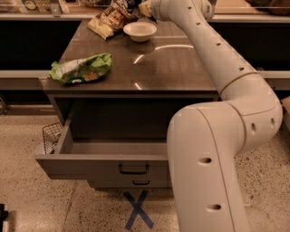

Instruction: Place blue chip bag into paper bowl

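Observation:
The paper bowl is off-white and sits upright at the far end of the tabletop. The blue chip bag is dark and glossy. It shows only partly at the frame's top edge, just behind the bowl and beside the tan bag. My gripper is at the table's far edge, right next to the blue bag and just above and behind the bowl. My arm reaches to it from the lower right and hides the table's right side.
A tan-and-brown chip bag lies left of the bowl. A green bag lies at the table's front left corner. An open drawer juts out below the tabletop. A wire basket hangs at its left. A blue X marks the floor.

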Available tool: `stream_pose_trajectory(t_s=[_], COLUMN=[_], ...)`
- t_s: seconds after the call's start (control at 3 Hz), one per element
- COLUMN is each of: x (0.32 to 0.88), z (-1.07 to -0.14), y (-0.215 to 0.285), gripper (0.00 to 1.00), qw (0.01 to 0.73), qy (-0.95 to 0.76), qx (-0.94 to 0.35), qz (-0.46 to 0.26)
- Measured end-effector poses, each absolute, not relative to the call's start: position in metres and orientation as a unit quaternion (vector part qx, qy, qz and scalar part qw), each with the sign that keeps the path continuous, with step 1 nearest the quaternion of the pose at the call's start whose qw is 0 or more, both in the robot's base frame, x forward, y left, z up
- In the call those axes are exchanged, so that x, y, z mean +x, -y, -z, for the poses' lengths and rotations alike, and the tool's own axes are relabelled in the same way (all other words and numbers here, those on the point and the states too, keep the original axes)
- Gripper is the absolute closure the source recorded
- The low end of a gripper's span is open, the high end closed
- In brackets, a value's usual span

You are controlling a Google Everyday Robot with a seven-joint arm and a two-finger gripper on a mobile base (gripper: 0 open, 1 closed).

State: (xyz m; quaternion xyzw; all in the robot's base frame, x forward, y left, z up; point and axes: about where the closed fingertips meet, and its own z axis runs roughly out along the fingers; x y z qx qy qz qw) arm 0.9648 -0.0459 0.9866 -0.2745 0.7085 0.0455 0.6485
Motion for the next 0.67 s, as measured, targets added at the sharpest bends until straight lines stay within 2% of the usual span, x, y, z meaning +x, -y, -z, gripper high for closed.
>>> stream_pose_trajectory(t_s=[0.67], x=[0.9896], z=[-0.9757], y=[0.0449], gripper=[0.36], qw=[0.645], qy=[-0.716], qx=[-0.267], qz=[-0.029])
